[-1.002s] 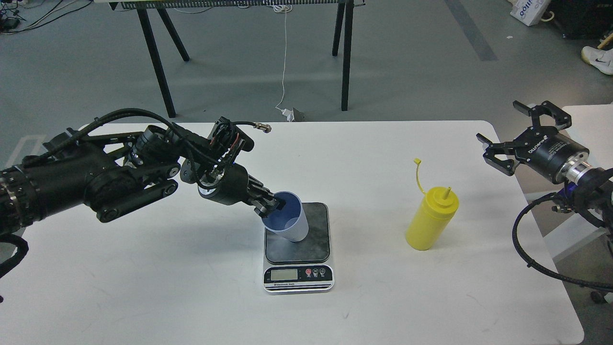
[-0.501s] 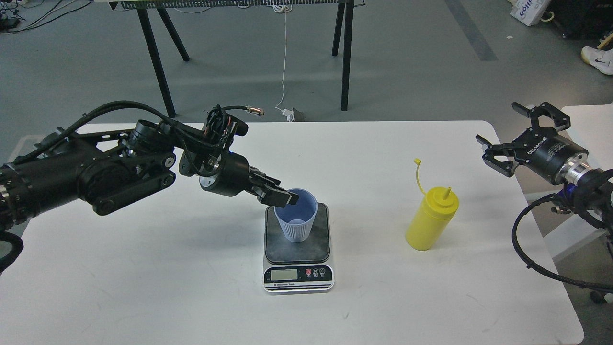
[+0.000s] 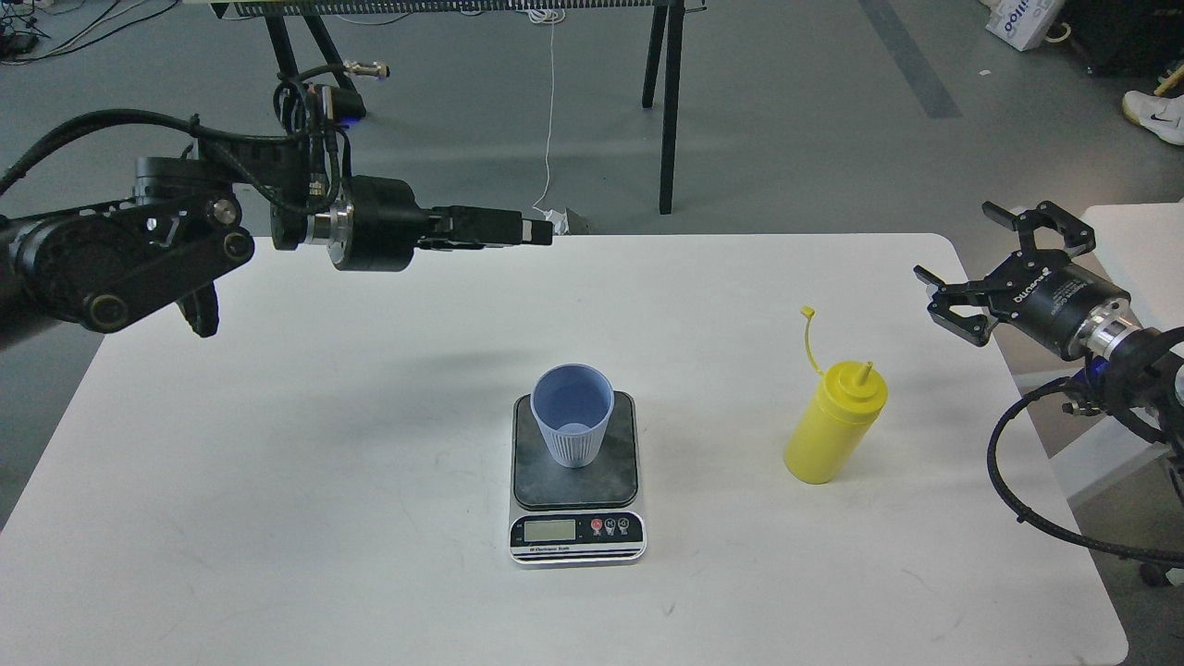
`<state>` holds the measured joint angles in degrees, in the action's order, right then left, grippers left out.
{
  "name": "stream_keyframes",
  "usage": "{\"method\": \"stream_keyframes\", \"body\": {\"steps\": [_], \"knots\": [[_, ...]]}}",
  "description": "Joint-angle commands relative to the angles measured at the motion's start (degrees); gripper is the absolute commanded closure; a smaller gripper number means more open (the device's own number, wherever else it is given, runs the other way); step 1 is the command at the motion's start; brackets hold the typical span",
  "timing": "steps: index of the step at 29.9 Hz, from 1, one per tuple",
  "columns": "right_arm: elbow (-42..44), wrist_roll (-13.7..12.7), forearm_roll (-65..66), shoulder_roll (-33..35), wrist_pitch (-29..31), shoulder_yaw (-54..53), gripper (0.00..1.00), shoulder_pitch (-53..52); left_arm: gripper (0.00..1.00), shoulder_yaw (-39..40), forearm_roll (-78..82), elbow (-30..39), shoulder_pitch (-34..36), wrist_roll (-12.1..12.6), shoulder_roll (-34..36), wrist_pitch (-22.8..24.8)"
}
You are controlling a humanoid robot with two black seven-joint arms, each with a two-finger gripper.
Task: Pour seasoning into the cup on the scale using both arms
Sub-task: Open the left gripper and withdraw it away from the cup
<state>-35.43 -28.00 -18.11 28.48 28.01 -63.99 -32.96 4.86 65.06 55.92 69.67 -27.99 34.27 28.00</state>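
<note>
**Cup released on scale; left arm withdrawn**

The left gripper [image 3: 532, 230] has let go of the cup and pulled back and upward, now hanging over the far left part of the table, well apart from the scale. It is seen edge-on; its fingers read as one dark bar, so I cannot tell how far they stand apart. It holds nothing.

The light blue cup [image 3: 573, 414], tilted in the gripper a second ago, stands upright and unsupported on the dark platform of the kitchen scale [image 3: 575, 504], mouth up.

The right gripper [image 3: 988, 268] hovers spread wide and empty beyond the table's right edge, barely shifted. The yellow squeeze bottle [image 3: 834, 424] stands untouched, near it.

Judgement: placement is complete; grasping the bottle comes next.
</note>
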Motion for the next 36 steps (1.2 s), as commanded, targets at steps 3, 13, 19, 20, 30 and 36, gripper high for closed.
{"method": "stream_keyframes", "body": {"steps": [3,13,19,20,30,36], "knots": [[-0.17,0.0,0.0,0.0,-0.01,0.0,0.02,-0.09,0.08,7.34,-12.21,-8.79,0.03,-0.01,1.41,0.0],[-0.96,0.0,0.0,0.26,-0.01,-0.79,0.02,-0.18,0.07,9.55,-27.26,-20.05,-3.04,-0.01,2.64,0.0],[-0.96,0.0,-0.09,0.09,-0.01,-1.14,0.02,-0.7,0.06,9.64,-31.21,-22.34,-5.59,-0.01,2.99,0.0],[-1.04,0.0,-0.09,0.0,-0.01,-1.23,0.02,-0.7,0.06,9.64,-31.74,-22.34,-5.77,-0.01,3.25,0.0],[-3.5,0.0,-0.44,0.79,-0.01,-3.33,0.02,-0.79,0.06,9.64,-33.33,-22.52,-6.91,-0.01,3.7,0.0],[-6.06,0.0,-7.18,5.8,-0.01,-7.9,0.01,3.33,0.06,9.64,-33.33,-23.66,-7.26,-0.01,3.96,0.0]]}}
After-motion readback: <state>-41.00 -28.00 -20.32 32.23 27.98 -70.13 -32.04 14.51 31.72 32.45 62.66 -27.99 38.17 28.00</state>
